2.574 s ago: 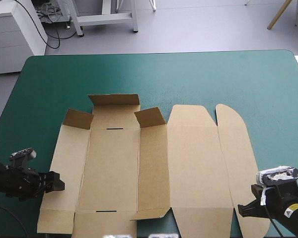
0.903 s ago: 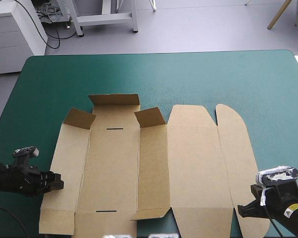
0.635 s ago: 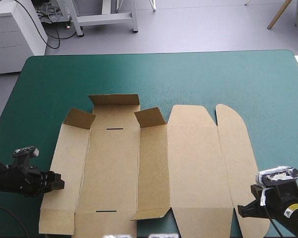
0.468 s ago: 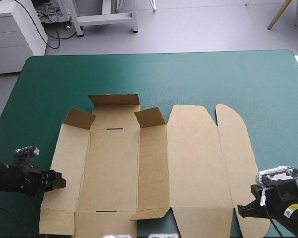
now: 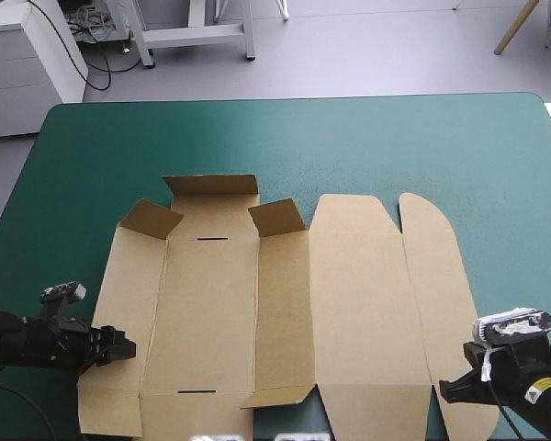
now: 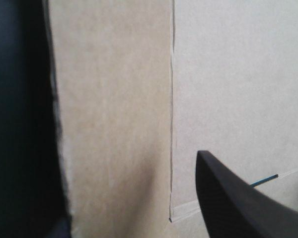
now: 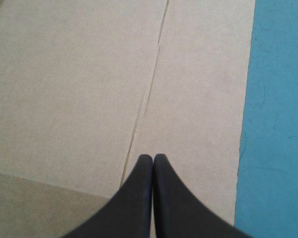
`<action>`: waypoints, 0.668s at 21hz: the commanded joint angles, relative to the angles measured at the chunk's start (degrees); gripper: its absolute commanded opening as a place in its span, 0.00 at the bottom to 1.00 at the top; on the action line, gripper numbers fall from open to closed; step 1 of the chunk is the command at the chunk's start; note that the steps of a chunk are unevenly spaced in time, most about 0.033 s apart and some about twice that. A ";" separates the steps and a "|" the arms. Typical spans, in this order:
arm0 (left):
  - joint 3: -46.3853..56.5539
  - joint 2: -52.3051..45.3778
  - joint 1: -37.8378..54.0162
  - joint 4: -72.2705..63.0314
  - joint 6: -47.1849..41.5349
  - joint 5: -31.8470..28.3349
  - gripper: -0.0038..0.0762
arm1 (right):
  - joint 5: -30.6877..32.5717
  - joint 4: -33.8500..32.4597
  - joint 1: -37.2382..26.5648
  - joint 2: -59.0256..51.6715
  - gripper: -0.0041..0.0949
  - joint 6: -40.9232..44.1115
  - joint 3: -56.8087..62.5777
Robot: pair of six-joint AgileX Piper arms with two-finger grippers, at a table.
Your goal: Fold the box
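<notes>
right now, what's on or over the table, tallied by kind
brown box, a flat cut sheet: 1
black-fingered grippers: 2, left gripper and right gripper
total: 3

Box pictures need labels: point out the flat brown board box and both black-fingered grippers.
Brown board box (image 5: 285, 303): high view, middle panel.
Left gripper (image 5: 124, 346): high view, fingertips by box edge.
Right gripper (image 7: 153, 157): right wrist view, shut fingertips.
</notes>
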 commanded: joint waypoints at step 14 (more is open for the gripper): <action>-1.13 -0.58 -9.47 4.86 -2.12 5.48 0.04 | -3.05 0.32 0.25 0.57 0.02 -0.15 -1.38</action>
